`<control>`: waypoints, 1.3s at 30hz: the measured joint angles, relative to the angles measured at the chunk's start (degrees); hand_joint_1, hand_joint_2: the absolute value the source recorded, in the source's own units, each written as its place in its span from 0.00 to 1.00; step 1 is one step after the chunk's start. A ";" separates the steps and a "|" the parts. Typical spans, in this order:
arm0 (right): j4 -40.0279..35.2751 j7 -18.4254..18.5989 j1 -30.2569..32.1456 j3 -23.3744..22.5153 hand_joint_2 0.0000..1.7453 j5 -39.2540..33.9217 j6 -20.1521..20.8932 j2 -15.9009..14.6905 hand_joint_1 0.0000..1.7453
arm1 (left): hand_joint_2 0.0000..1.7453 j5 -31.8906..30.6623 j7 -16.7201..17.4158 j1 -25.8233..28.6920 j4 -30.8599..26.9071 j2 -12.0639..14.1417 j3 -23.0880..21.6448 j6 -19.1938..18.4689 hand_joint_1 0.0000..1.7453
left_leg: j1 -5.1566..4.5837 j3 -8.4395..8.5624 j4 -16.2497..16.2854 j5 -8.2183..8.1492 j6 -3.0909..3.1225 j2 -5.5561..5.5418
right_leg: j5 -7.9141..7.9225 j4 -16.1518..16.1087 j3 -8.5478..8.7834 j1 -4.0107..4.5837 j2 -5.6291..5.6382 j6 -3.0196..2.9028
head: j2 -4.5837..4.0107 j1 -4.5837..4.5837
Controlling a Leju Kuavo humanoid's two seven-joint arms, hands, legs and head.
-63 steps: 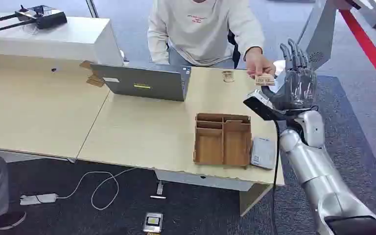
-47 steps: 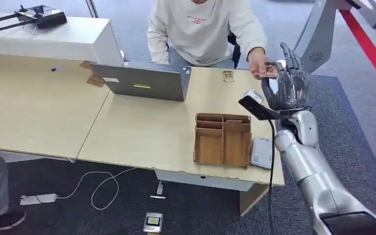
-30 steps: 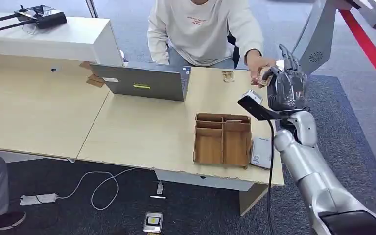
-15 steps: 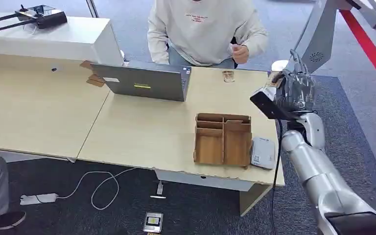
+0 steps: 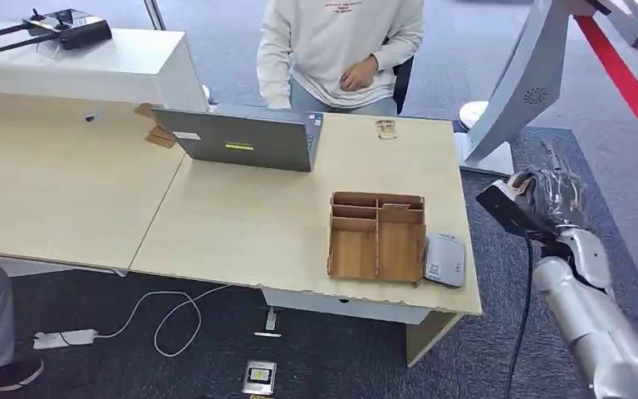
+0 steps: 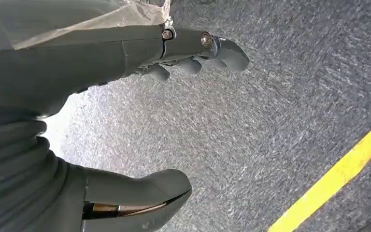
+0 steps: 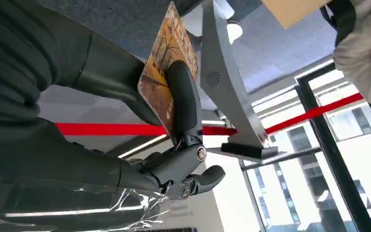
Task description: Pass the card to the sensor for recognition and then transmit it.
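cards 1 | laptops 1 | organizers 1 | sensors 1

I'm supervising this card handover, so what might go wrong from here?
The right hand pinches the card between the thumb and a finger only, so it may slip. The hand hangs off the table's edge over carpet, so a dropped card would land there. The white sensor sits beside the wooden tray, which the hand might bump.

A laptop sits at upper centre on the table, with a person behind it at the top edge. The compartment tray lies right of centre, the sensor just beside its right side. The right hand is off the table's right edge, pinching the card.
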 joint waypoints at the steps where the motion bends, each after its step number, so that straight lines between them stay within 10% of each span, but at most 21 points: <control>1: -0.09 0.07 0.33 0.00 1.00 -0.30 1.40 -0.43 1.00 | 1.00 0.04 0.15 0.01 0.00 0.02 0.00 0.02 0.00 | 0.01 0.00 0.00 0.00 0.00 -0.01 | 0.00 0.00 0.00 0.00 0.00 0.00 | 0.00 0.00; 18: 0.85 -2.36 -0.41 0.13 1.00 -3.17 10.00 -1.29 1.00 | 1.00 -0.26 0.35 0.20 0.00 0.15 0.42 0.94 0.00 | 0.00 -0.04 0.00 0.01 0.00 0.00 | 0.00 0.01 -0.01 0.01 -0.01 0.00 | 0.00 0.02; 28: -0.81 1.44 0.38 0.87 1.00 -1.51 20.82 -2.56 1.00 | 1.00 -1.92 0.98 -0.02 0.00 0.13 0.39 0.33 0.00 | 0.01 -0.02 0.00 0.01 0.00 0.00 | 0.00 0.01 -0.01 0.02 -0.01 0.00 | 0.00 0.02; 39: -2.78 4.09 5.01 1.49 1.00 -1.27 22.48 -5.01 1.00 | 1.00 -2.62 0.98 -0.09 0.00 0.11 0.39 0.09 0.00 | 0.00 -0.03 0.00 0.00 0.00 0.00 | 0.00 0.01 -0.03 0.01 -0.01 0.00 | 0.00 0.00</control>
